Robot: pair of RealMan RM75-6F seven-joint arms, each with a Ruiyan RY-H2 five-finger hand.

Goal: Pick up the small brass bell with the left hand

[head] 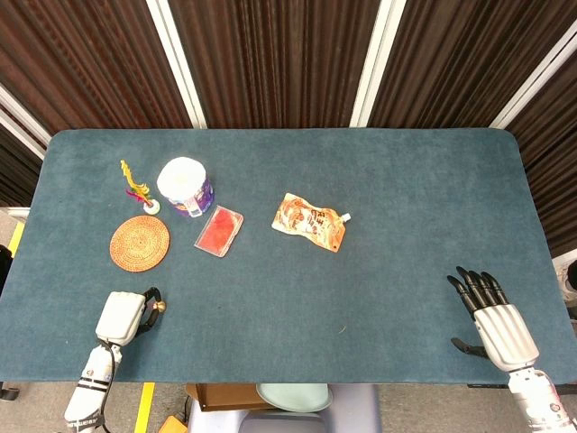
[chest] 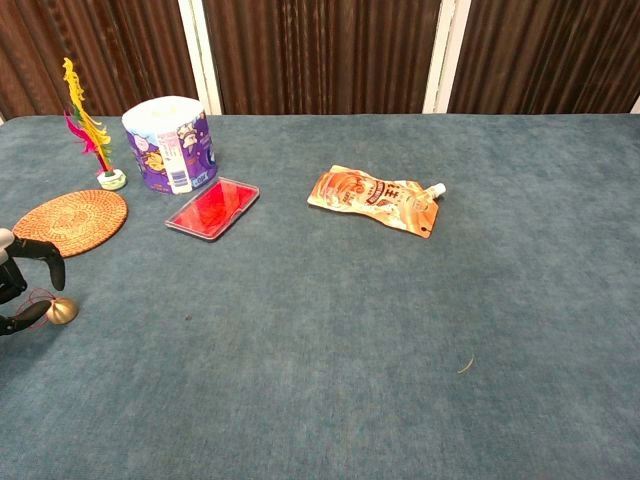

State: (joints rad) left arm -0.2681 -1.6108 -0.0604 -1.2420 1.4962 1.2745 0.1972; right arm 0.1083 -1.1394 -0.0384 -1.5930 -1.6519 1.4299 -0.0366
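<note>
Chest view: my left robot hand (chest: 20, 285) sits at the left edge, fingers apart and curled around the bell (chest: 62, 311) on the table (chest: 330, 340), not yet gripping. Lower right in head view, my right robot hand (head: 491, 316) lies open.

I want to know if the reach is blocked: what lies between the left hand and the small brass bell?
Nothing: in the chest view the left hand has its fingers right at the bell, only bare table around.

both hands are being shown with silver-white ribbed backs and black fingers: left hand (head: 124, 316), right hand (head: 491, 316); segmented white forearms are trailing toward six o'clock.
</note>
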